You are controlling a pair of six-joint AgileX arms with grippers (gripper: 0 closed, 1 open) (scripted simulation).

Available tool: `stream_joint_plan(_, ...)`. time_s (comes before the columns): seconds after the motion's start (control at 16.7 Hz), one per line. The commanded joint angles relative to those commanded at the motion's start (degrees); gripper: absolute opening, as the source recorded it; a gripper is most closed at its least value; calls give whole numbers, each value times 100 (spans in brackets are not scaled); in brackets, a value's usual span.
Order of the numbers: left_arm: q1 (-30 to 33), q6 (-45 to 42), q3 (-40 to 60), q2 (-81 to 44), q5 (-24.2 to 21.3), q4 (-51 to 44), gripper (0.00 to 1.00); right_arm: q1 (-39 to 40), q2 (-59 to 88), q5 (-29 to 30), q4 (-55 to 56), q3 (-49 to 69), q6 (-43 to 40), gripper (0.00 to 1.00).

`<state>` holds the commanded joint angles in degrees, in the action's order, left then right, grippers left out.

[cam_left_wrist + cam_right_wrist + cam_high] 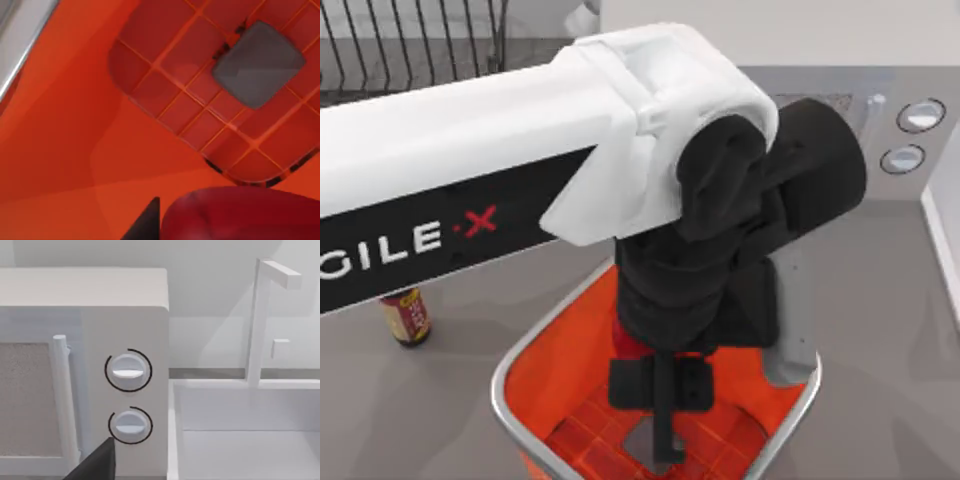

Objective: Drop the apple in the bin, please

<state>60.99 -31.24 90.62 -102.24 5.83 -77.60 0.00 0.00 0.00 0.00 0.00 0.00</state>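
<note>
Our left arm reaches over the bin, its left gripper pinching the apple above the orange gridded floor, while our right gripper's state we cannot tell.

White arm (AgileX-marked), black wrist.

counter: grey, carries everything here.
bin: stands on the counter, directly under the left claw; silver rim, orange-red inside.
bottle: dark, upright, left of the claw, near the bin's corner.
microwave: white, two knobs, beyond the claw to its right.
</note>
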Motion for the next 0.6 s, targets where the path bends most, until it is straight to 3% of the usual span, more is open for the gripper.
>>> stream_joint_plan(0.6, 39, -128, -412, 6, 87, 423, 0, 0, 0, 0, 0, 0, 0, 100)
